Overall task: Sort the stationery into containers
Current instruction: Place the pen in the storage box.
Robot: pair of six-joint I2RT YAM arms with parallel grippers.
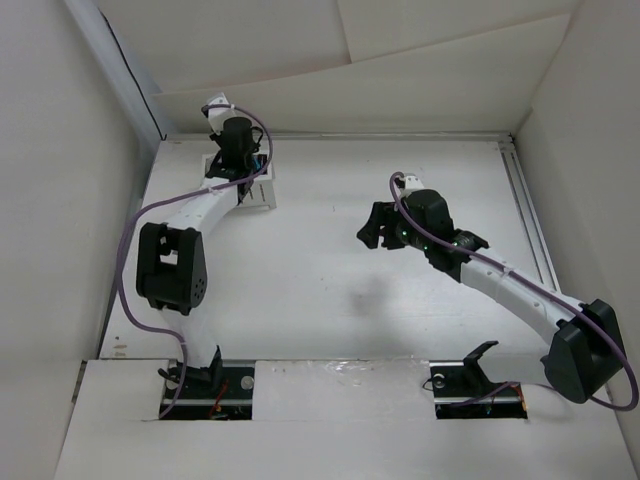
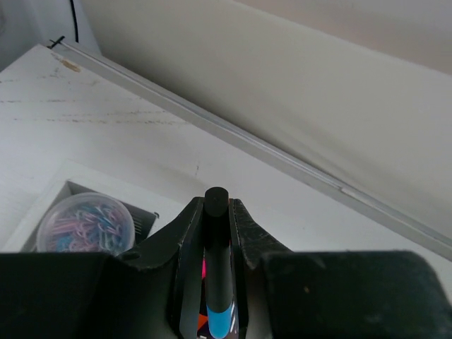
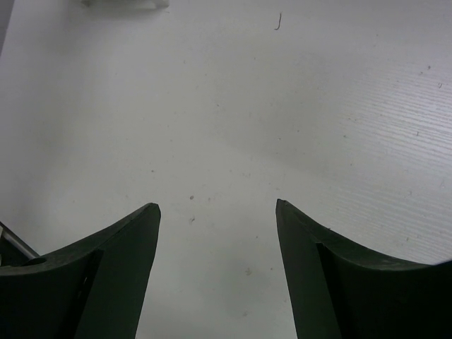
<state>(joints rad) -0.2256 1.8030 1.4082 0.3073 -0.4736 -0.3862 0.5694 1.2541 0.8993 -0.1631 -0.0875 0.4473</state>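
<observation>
My left gripper (image 2: 217, 205) is shut on a black highlighter with a blue cap (image 2: 217, 254), held upright between the fingers, blunt black end up. It hangs over the white two-compartment box (image 2: 35, 208) at the far left of the table (image 1: 262, 192). Pink and orange caps show below, between the fingers. A small round translucent tub (image 2: 85, 222) with coloured paper clips sits in the box's left compartment. My right gripper (image 3: 217, 208) is open and empty above bare table, right of centre in the top view (image 1: 375, 228).
An aluminium rail (image 2: 282, 159) runs along the table's far edge under the white back wall. Another rail (image 1: 528, 215) lines the right side. White walls enclose the table. A corner of the box (image 3: 127, 3) shows far ahead of the right gripper.
</observation>
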